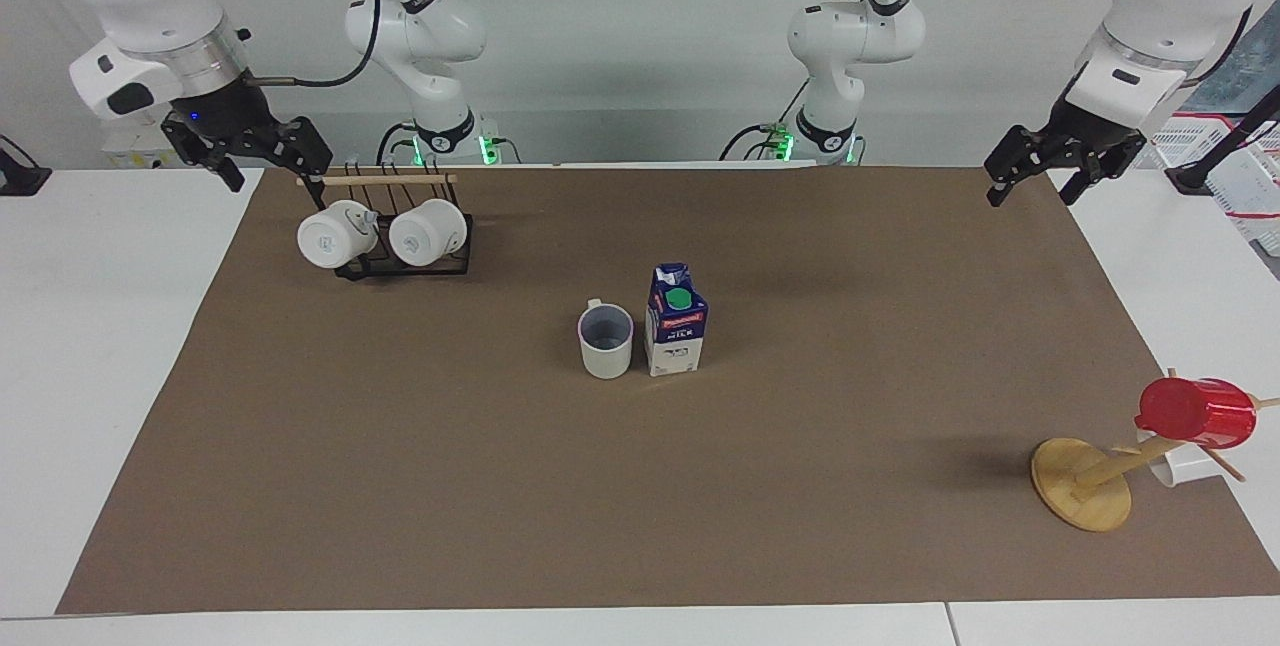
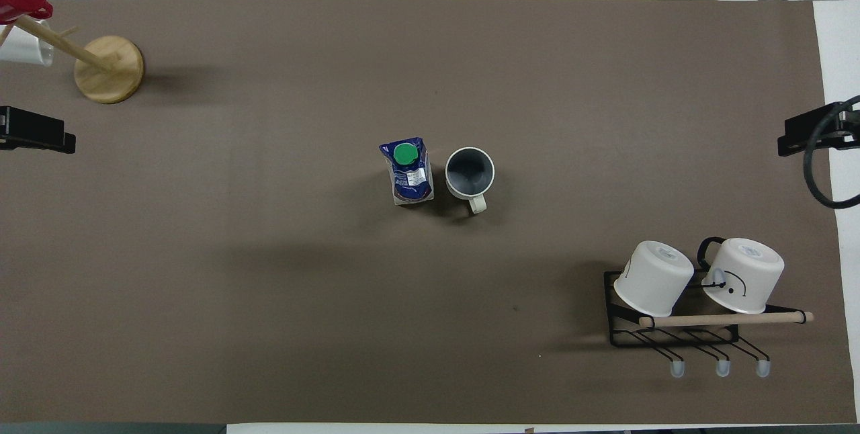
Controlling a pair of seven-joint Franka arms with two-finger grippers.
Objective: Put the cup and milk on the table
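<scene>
Two task items upright, side by side mid-sheet: off-white ceramic mug (image 1: pixel 606 340), blue-white gable-top milk carton (image 1: pixel 676 320). Left gripper (image 1: pixel 1040 172), right gripper (image 1: pixel 268 159): both spread, empty, raised at table ends. Risk: low arm sweep toppling carton.

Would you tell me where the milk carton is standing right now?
The milk carton stands upright near the middle of the brown paper sheet, close beside the cup, on the side toward the left arm's end.
</scene>
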